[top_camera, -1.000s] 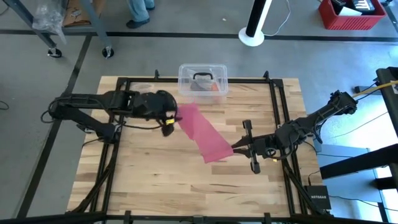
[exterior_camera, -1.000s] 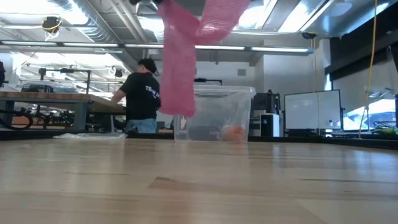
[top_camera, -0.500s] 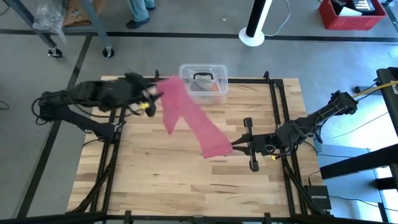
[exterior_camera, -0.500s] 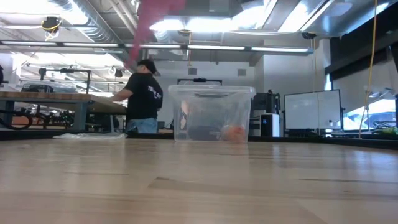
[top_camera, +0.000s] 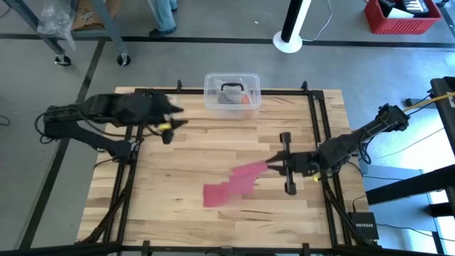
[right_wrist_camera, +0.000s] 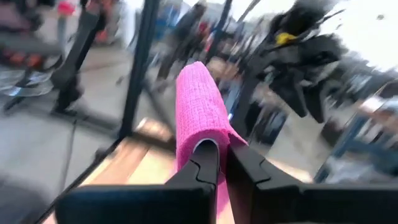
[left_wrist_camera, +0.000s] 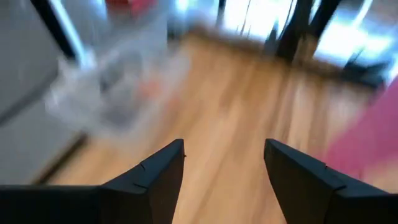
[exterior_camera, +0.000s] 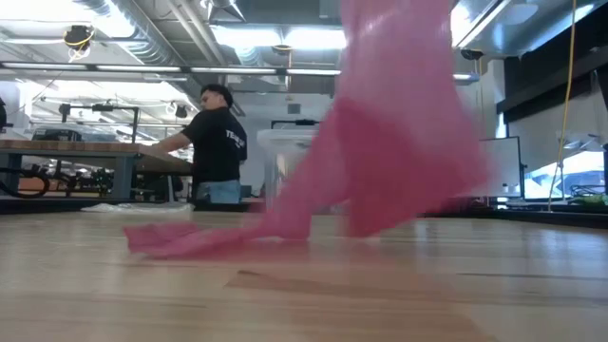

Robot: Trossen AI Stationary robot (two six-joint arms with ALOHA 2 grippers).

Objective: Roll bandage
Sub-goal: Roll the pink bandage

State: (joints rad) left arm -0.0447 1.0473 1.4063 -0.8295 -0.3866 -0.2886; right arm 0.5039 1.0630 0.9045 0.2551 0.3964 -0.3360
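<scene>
The pink bandage (top_camera: 238, 181) runs as a loose strip from my right gripper (top_camera: 271, 168) toward the table's near left. In the low view the bandage (exterior_camera: 389, 142) drops from above to the tabletop. My right gripper (right_wrist_camera: 222, 149) is shut on one end of it, right of the table's middle. My left gripper (top_camera: 175, 115) is open and empty above the table's far left. Nothing shows between its fingers in the left wrist view (left_wrist_camera: 224, 149), where the bandage (left_wrist_camera: 373, 134) lies off to one side. My right gripper pinches the bandage's end (right_wrist_camera: 198, 127) between its two shut fingers. They lie about level, coming from the table's right side. The strip slopes down slack from the fingers, and its free end (top_camera: 213, 193) lies on the table, as the low view also shows (exterior_camera: 161, 237).
A clear plastic box with a black handle (top_camera: 232, 91) stands at the table's far edge, between the arms. A black metal frame (top_camera: 316, 135) borders the wooden top. A person (exterior_camera: 217, 142) stands in the room beyond the table.
My left gripper has gone up and toward the table's far left with its end of the bandage, then let go of it. That end has fallen and now lies on the table near the middle. The other end has stayed in my right gripper.
</scene>
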